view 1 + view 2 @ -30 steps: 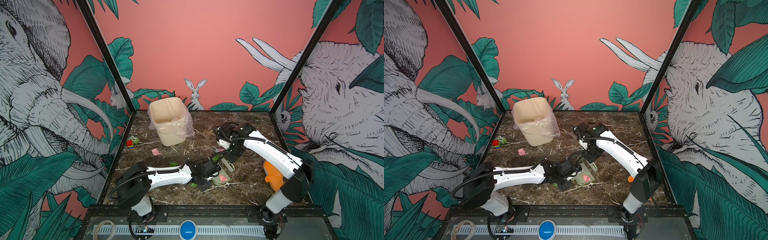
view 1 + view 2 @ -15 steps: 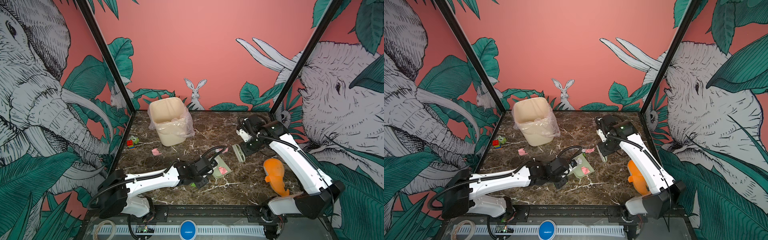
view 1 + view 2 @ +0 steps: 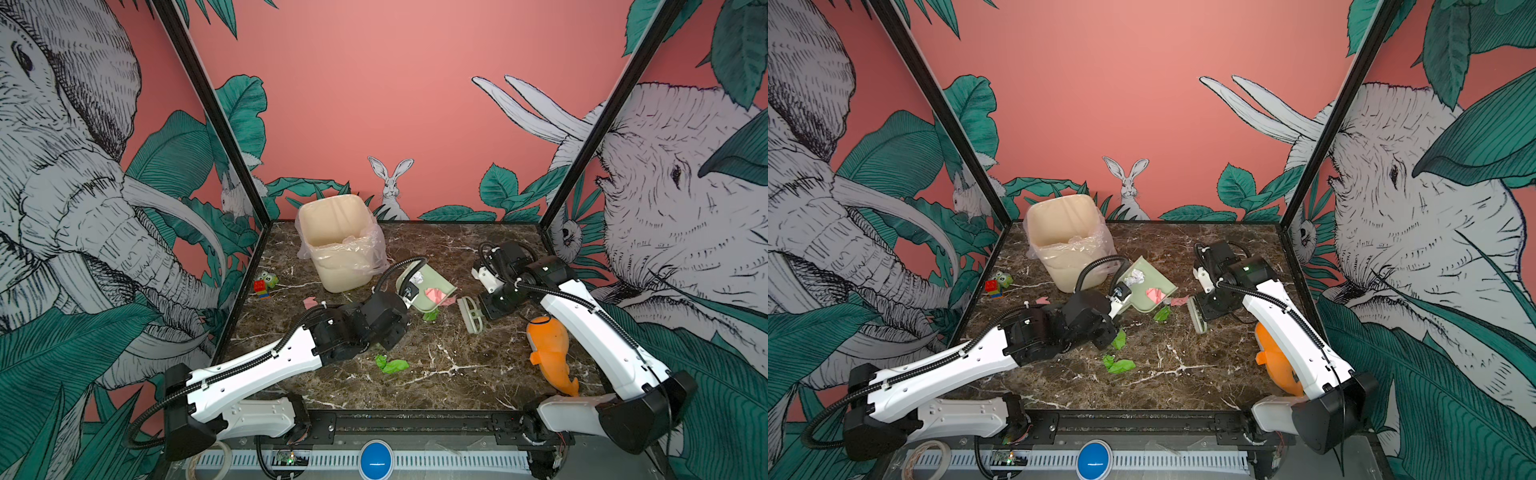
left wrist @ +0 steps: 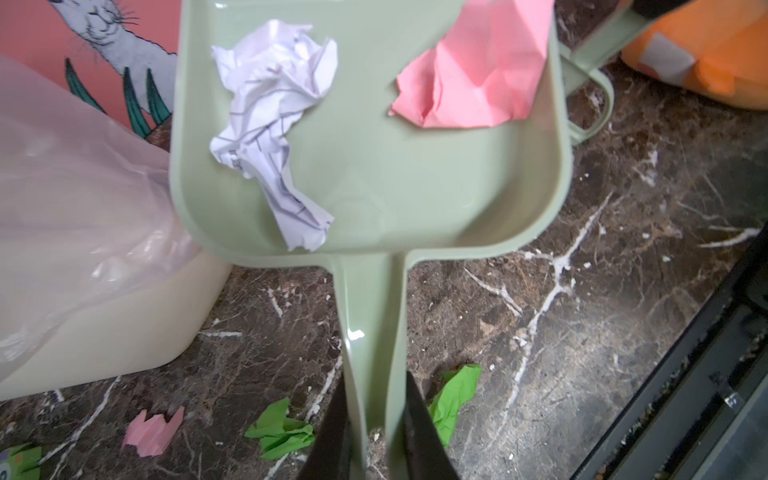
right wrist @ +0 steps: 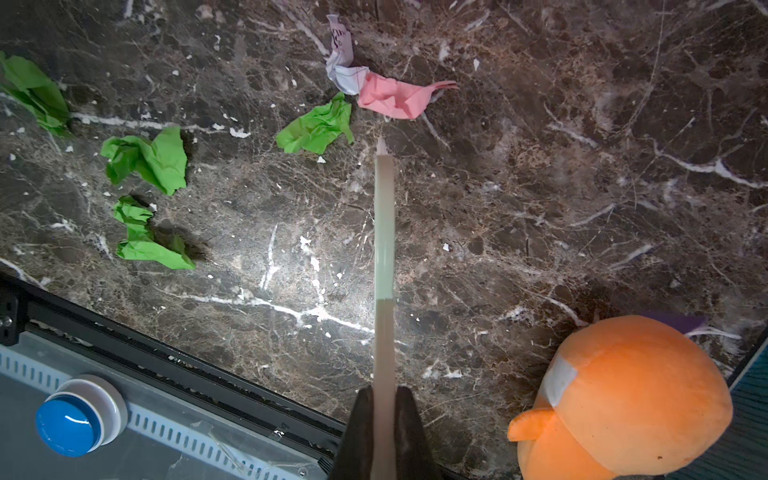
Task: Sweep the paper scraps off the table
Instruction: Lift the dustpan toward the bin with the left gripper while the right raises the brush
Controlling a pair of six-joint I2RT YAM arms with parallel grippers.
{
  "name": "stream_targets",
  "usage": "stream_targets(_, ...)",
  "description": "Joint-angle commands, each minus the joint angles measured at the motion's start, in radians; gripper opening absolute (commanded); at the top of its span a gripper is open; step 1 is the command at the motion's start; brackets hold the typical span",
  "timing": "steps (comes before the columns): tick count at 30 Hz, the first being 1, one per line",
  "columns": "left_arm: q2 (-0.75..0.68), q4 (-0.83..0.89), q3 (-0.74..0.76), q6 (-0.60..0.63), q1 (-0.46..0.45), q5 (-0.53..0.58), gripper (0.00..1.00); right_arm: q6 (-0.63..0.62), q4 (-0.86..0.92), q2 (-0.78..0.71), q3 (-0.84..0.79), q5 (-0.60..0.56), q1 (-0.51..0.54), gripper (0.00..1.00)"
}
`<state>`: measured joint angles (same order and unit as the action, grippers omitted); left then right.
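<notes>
My left gripper (image 3: 409,297) (image 4: 376,436) is shut on the handle of a pale green dustpan (image 3: 446,283) (image 4: 374,166), held raised beside the bin. In the pan lie paper scraps: a white one (image 4: 270,116) and a pink one (image 4: 478,70). My right gripper (image 3: 484,309) (image 5: 384,415) is shut on a pale green brush (image 3: 471,314) (image 5: 384,249), right of the pan. On the table (image 3: 457,374) lie green scraps (image 3: 392,365) (image 5: 149,160) (image 5: 318,126), a pink scrap (image 5: 395,97) touching a white one (image 5: 343,62), and another pink scrap (image 3: 311,302).
A cream bin (image 3: 336,245) lined with clear plastic stands at the back left. An orange fish toy (image 3: 550,353) lies by the right arm. Toy blocks (image 3: 264,284) sit at the left edge. A black frame (image 3: 415,415) bounds the table front.
The left arm carried the dustpan back towards the bin and lifted it. The right arm swung out to the right, taking the brush back and right of the pan.
</notes>
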<state>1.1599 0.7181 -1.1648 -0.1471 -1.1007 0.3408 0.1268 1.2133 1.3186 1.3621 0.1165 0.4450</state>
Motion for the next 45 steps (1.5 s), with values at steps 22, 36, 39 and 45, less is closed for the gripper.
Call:
stream_targets(22, 0.063, 0.537, -0.585, -0.044, 0.375, 0.068, 0.00, -0.004, -0.038, -0.037, 0.005, 0.082, -0.025, 0.00)
stream_targets(36, 0.164, 0.443, -0.581, 0.066, 0.759, -0.051, 0.00, 0.013, -0.082, -0.043, -0.044, 0.109, -0.024, 0.00)
stream_targets(39, 0.210, 0.431, -0.598, 0.089, 0.775, -0.023, 0.00, 0.002, -0.063, -0.043, -0.041, 0.110, -0.025, 0.00)
stream_targets(45, 0.325, 0.462, -0.690, 0.155, 0.780, 0.050, 0.00, -0.019, -0.029, -0.036, -0.027, 0.108, -0.025, 0.00)
